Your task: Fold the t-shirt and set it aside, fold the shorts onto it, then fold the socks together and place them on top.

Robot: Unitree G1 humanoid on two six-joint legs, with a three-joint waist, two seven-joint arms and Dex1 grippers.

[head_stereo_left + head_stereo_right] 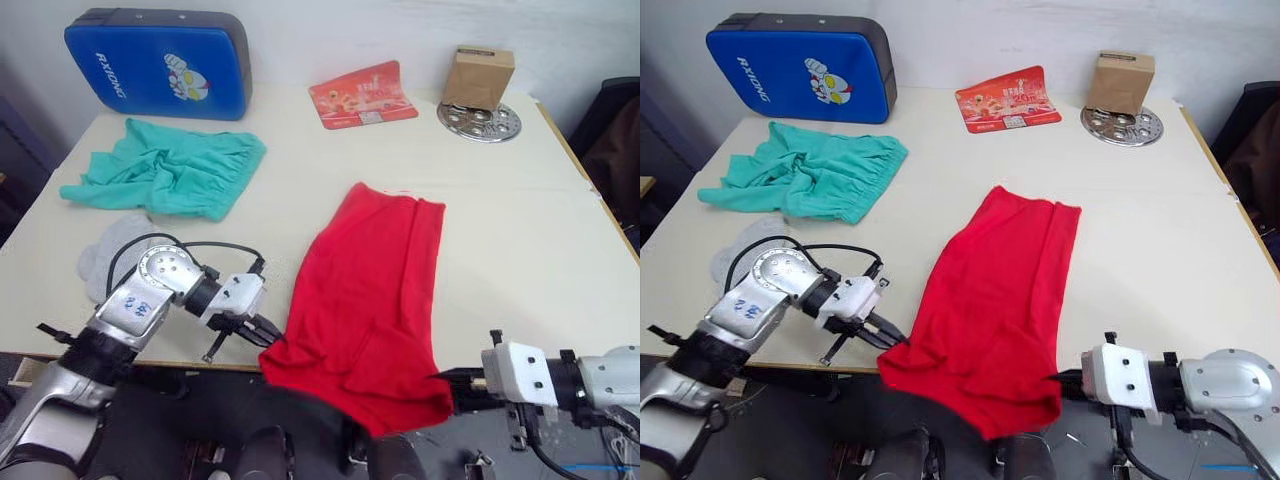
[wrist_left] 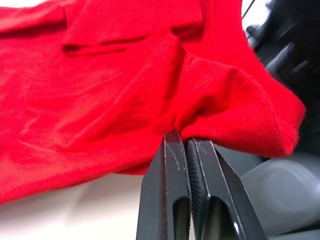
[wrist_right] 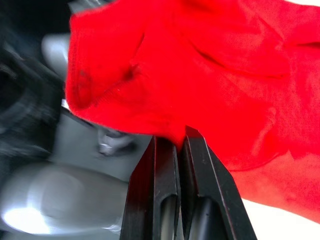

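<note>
In the eye views we see the t-shirt (image 1: 370, 290) hanging over the table's (image 1: 520, 230) near edge. In the wrist views, our left gripper (image 2: 186, 142) and right gripper (image 3: 180, 140) each pinch its cloth

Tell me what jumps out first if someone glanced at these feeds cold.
The bright red t-shirt dominates: it lies lengthwise mid-table with its near end hanging over the front edge, pinched at both near corners by the left gripper and right gripper. Next, the teal shorts lie crumpled at the far left, with the big blue padded case behind them.
</note>
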